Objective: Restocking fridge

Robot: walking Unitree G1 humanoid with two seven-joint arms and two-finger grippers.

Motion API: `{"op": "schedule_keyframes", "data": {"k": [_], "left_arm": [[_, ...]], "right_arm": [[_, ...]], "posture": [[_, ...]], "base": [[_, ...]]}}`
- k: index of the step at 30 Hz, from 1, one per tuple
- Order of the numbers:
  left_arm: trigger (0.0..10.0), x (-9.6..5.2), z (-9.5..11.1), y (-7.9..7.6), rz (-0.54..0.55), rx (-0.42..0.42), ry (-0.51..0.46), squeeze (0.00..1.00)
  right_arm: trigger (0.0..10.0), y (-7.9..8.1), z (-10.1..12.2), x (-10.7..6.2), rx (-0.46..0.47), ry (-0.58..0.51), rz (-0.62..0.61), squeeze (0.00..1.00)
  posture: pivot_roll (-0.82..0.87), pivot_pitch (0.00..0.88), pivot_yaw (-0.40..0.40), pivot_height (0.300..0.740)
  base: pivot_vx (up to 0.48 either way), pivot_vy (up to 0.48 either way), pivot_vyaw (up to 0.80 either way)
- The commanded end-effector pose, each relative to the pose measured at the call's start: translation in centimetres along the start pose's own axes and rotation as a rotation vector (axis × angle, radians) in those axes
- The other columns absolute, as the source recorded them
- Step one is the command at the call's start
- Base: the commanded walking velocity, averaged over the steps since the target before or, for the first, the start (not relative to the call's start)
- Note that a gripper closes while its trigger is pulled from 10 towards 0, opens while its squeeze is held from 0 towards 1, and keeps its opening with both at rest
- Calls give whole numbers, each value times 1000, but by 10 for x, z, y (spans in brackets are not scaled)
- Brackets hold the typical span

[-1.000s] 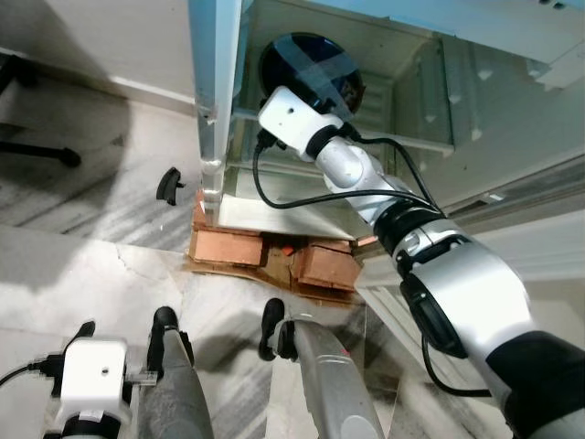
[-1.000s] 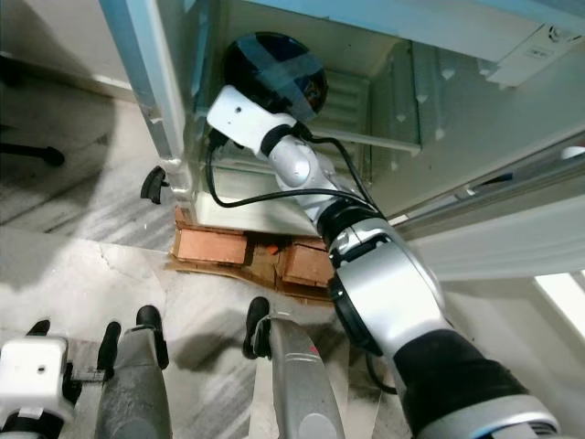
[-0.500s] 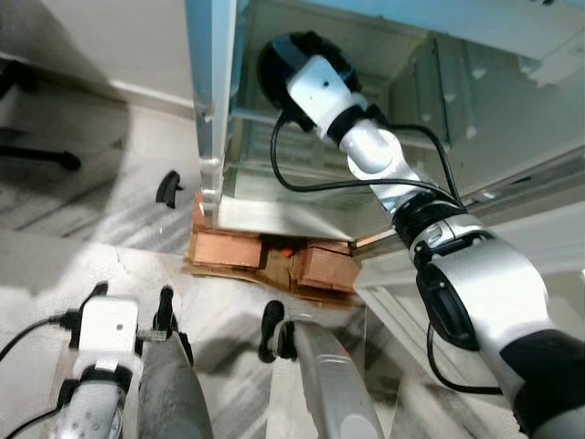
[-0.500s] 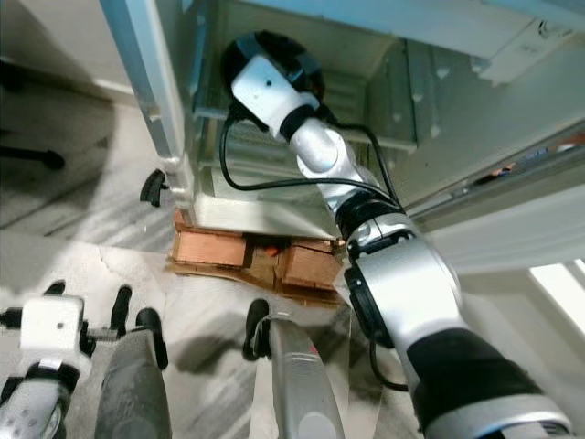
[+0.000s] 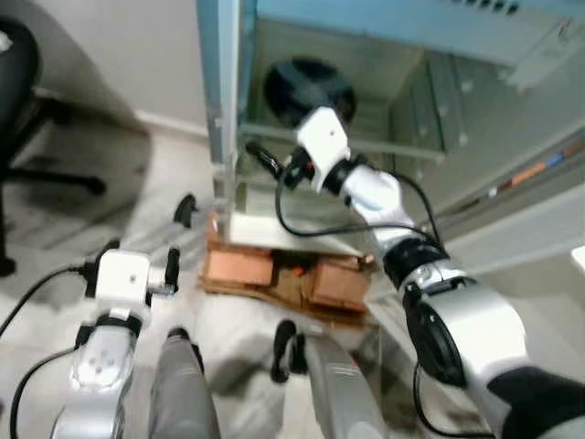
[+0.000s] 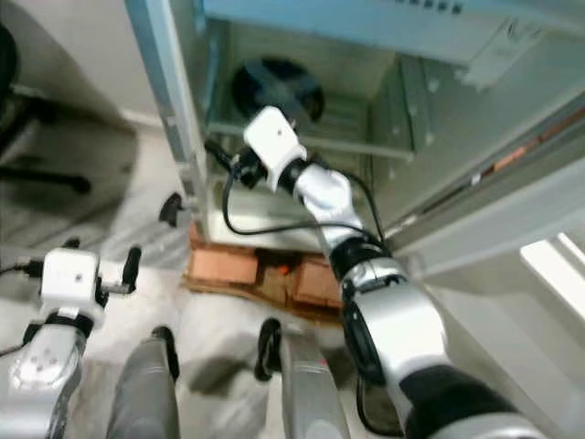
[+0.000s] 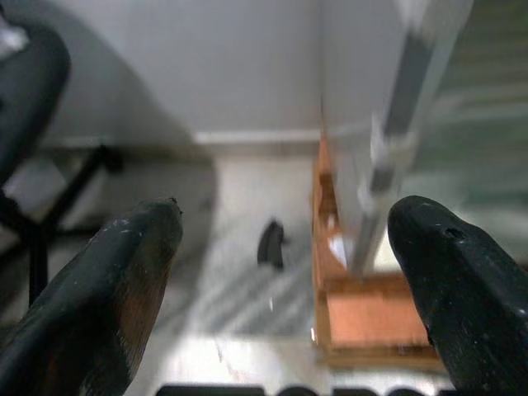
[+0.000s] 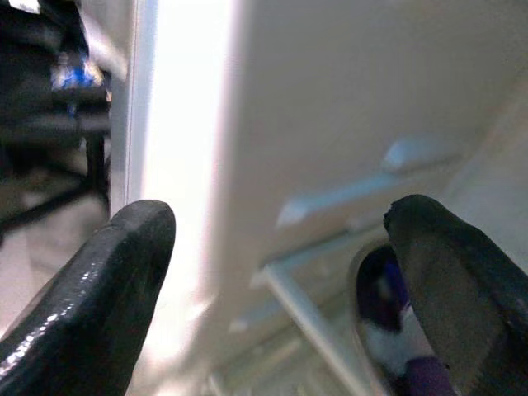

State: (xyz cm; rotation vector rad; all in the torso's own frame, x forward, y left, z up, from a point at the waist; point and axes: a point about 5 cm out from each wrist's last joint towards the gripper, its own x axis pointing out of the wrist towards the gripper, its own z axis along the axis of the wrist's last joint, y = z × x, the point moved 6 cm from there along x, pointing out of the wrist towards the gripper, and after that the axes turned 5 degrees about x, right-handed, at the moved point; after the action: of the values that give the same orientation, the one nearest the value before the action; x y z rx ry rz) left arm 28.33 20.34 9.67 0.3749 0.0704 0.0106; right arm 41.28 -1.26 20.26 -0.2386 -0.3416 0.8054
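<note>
1. Up ahead stands the big fridge [image 5: 274, 55] with its door open. Its walls are pale, and the light blue edge of its side runs down on the robot's left.
2. Under the fridge sit orange bricks [image 5: 239, 267] on a flat bit of cardboard. They lift the fridge off the grey stone floor [image 5: 137, 174].
3. Off to the robot's left is a black chair [image 5: 23, 101] with its legs spread on the floor.
4. High inside the fridge, at the back, rests a dark round plate [image 5: 309, 90] with a blue shine. It stands above a clear glass shelf [image 5: 393, 148].
5. Just in front of the plate is the right hand [image 5: 260, 160], near the front edge of the fridge. Its two black fingers are spread wide apart and it holds nothing. The plate is not touching them.
6. Down by the robot's legs, the left hand [image 5: 142, 261] is raised well above the floor. Its fingers [image 7: 124, 280] are wide apart too, with nothing between them.
7. On the floor next to the bricks lies a small black thing [image 5: 186, 209]. It is too small to tell what it is.
</note>
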Motion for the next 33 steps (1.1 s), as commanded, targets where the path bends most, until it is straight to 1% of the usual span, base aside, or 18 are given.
{"op": "schedule_keyframes", "data": {"k": [1,2,5,8,9,10,11,12,13,14,15,16,17,18,20,23,27,33], "left_arm": [[10000,1,-12,-8,-33,5,26,0],[10000,1,-12,-8,-33,5,26,0],[10000,10,-10,-9,-41,-1,5,0],[10000,13,-10,-11,-44,-7,-4,0],[10000,13,-13,-14,-46,-8,2,0],[10000,13,-13,-14,-46,-8,2,0],[10000,13,-16,-17,-47,-9,5,0],[10000,12,-17,-17,-45,-8,5,0],[10000,9,-22,-17,-44,-16,18,0],[10000,9,-22,-17,-44,-16,18,0],[10000,7,-25,-17,-43,-20,26,0],[10000,5,-31,-15,-34,-33,40,0],[10000,5,-31,-15,-34,-33,40,0],[10000,4,-36,-13,-26,-38,50,0],[10000,4,-38,-12,-17,-35,49,0],[10000,8,-36,-15,-12,-34,41,0],[10000,18,-30,-18,-21,-34,19,0],[10000,22,-29,-18,-22,-35,7,0]], "right_arm": [[10000,-14,-6,-17,21,-5,-54,0],[10000,-14,-6,-17,21,-5,-54,0],[10000,-28,-21,-43,56,8,-157,0],[10000,-32,-34,-56,100,36,-225,0],[10000,-35,-54,-79,169,80,-322,0],[10000,-35,-54,-79,169,80,-322,0],[10000,-36,-69,-101,245,108,-411,0],[10000,-38,-75,-111,265,119,-459,0],[10000,-39,-84,-133,266,148,-539,0],[10000,-39,-84,-133,266,148,-539,0],[10000,-39,-86,-141,272,155,-577,0],[10000,-39,-91,-159,300,165,-661,0],[10000,-39,-91,-159,300,165,-661,0],[10000,-34,-96,-181,295,197,-743,0],[10000,-28,-100,-194,307,227,-792,0],[10000,-16,-102,-198,269,279,-782,0],[10000,-1,-105,-192,332,300,-739,0],[10000,4,-104,-191,386,318,-716,0]], "posture": [[214,117,-130,740],[214,117,-130,740],[193,79,-114,740],[175,52,-100,740],[167,37,-91,740],[167,37,-91,740],[159,24,-85,740],[157,20,-83,740],[150,7,-76,740],[150,7,-76,740],[146,0,-71,740],[135,0,-66,740],[135,0,-66,740],[128,0,-59,740],[121,0,-56,740],[112,0,-46,740],[103,0,-41,740],[90,0,-41,740]], "base": [[0,0,0],[0,0,0],[0,0,0],[0,0,0],[0,0,0],[0,0,0],[0,0,0],[0,0,0],[0,0,0],[0,0,0],[0,0,0],[0,0,0],[0,0,0],[0,0,0],[0,0,0],[0,0,0],[0,0,0],[0,0,0]]}}
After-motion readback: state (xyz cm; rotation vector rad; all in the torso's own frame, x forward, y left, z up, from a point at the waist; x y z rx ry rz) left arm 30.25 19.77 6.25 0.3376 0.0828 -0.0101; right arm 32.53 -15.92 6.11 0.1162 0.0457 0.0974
